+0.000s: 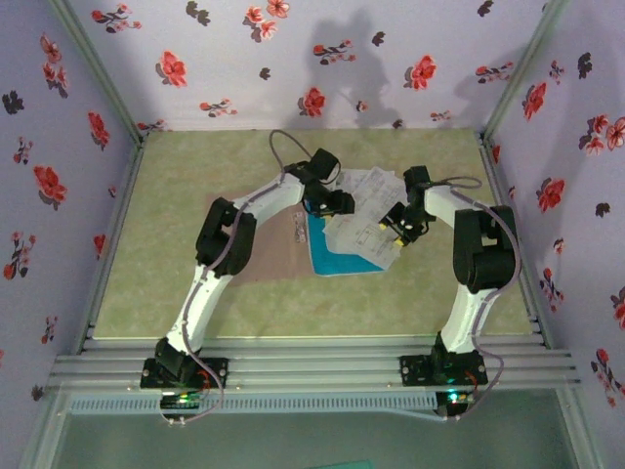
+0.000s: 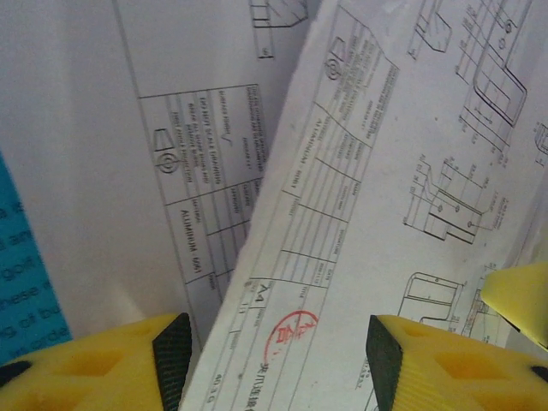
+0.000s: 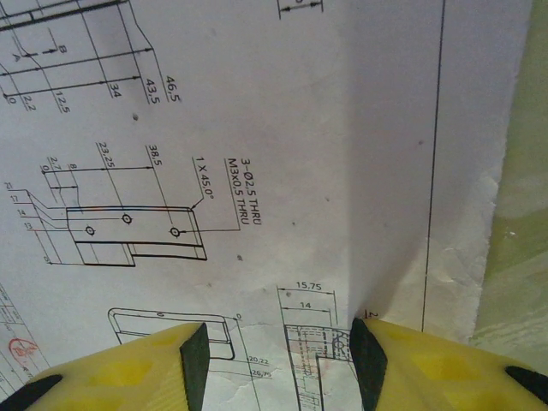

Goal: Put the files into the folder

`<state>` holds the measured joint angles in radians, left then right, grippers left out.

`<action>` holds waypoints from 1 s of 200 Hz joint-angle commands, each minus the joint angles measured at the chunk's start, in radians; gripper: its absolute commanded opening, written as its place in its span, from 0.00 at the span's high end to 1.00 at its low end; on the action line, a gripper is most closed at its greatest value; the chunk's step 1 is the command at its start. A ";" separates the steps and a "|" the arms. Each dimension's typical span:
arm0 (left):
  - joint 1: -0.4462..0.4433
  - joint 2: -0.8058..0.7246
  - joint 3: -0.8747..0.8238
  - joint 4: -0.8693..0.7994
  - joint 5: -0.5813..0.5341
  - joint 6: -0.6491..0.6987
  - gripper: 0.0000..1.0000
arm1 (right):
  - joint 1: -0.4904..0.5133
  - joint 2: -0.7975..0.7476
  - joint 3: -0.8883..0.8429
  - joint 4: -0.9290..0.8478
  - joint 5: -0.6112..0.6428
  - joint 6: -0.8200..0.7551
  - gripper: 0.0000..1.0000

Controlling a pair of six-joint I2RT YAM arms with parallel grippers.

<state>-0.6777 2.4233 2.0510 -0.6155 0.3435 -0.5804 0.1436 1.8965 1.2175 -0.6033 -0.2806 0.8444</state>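
Note:
The files are white drawing sheets (image 1: 366, 210) fanned over a cyan-blue sheet (image 1: 337, 262) at mid-table. They lie to the right of the tan folder (image 1: 264, 249), which lies flat and partly under my left arm. My left gripper (image 1: 337, 203) is at the sheets' left side. In its wrist view that gripper (image 2: 278, 364) stands open just over two overlapping sheets (image 2: 342, 214), with a cyan strip (image 2: 26, 274) at the left. My right gripper (image 1: 398, 230) is at the sheets' right edge. Up close it (image 3: 281, 360) is open with its pads down on a drawing sheet (image 3: 257, 128); a soft crease runs up from the right pad (image 3: 368, 360).
The green tabletop (image 3: 522, 214) shows just past the sheet's right edge. Floral walls (image 1: 59, 147) close the table on three sides. Open green surface (image 1: 176, 166) lies left of the folder and behind the papers.

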 commanded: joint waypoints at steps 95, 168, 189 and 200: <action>-0.029 -0.024 -0.024 -0.019 -0.034 0.039 0.94 | 0.002 0.004 -0.020 -0.016 0.006 -0.015 0.49; 0.036 -0.296 -0.318 0.202 0.051 -0.197 1.00 | 0.008 -0.194 0.011 -0.028 0.055 -0.057 0.30; 0.064 -0.393 -0.441 0.243 0.077 -0.238 1.00 | 0.009 -0.214 -0.005 -0.013 0.034 -0.053 0.29; 0.081 -0.450 -0.519 0.264 0.081 -0.254 1.00 | 0.012 -0.216 -0.009 -0.007 0.024 -0.056 0.29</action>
<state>-0.6304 2.0953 1.6485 -0.4320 0.3820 -0.7551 0.1486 1.6917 1.2175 -0.6067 -0.2512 0.8101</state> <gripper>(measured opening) 0.037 0.705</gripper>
